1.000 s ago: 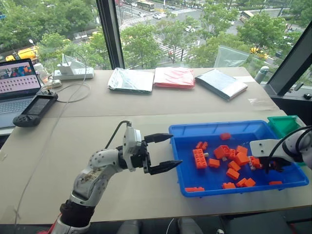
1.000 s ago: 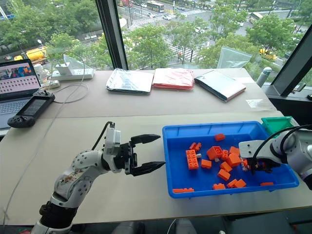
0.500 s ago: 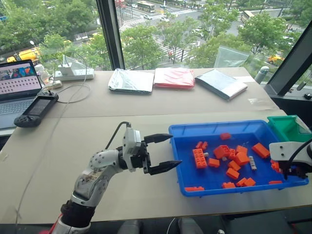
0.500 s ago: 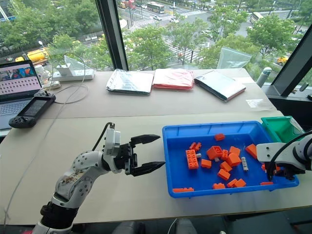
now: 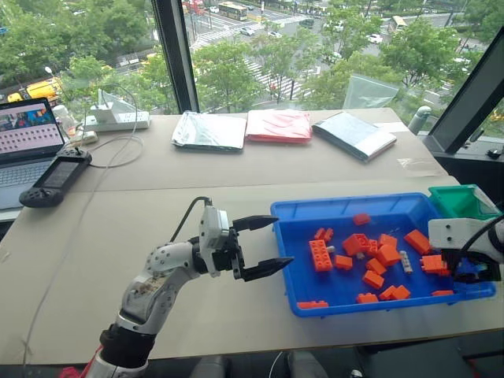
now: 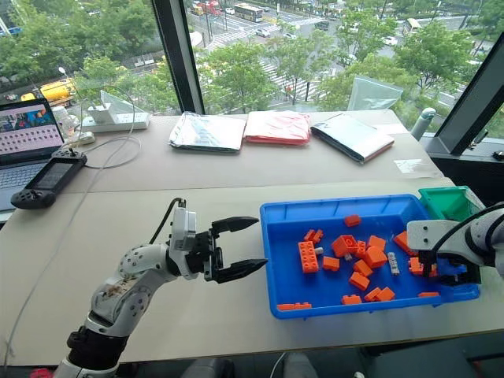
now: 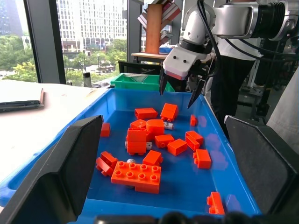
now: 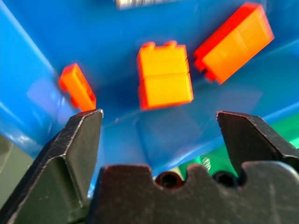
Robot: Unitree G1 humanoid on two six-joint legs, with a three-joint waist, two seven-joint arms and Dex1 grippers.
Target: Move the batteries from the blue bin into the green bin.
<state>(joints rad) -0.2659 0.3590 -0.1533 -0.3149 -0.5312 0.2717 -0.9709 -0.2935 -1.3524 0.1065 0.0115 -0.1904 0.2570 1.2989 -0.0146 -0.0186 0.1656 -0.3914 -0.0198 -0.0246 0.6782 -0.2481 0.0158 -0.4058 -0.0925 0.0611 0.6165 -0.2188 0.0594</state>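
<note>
Right tool gapes empty over blue bin — bricks inside.

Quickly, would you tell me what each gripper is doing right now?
Left gripper: open, empty, beside the blue bin.
Right gripper: open, empty, above the orange bricks.

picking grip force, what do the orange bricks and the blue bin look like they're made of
Orange bricks: apparently hard moulded plastic, slightly glossy, with crisp studs and sharp edges.
Blue bin: seemingly rigid plastic, smooth and shiny; its side wall mirrors the bricks in the left wrist view.
</note>
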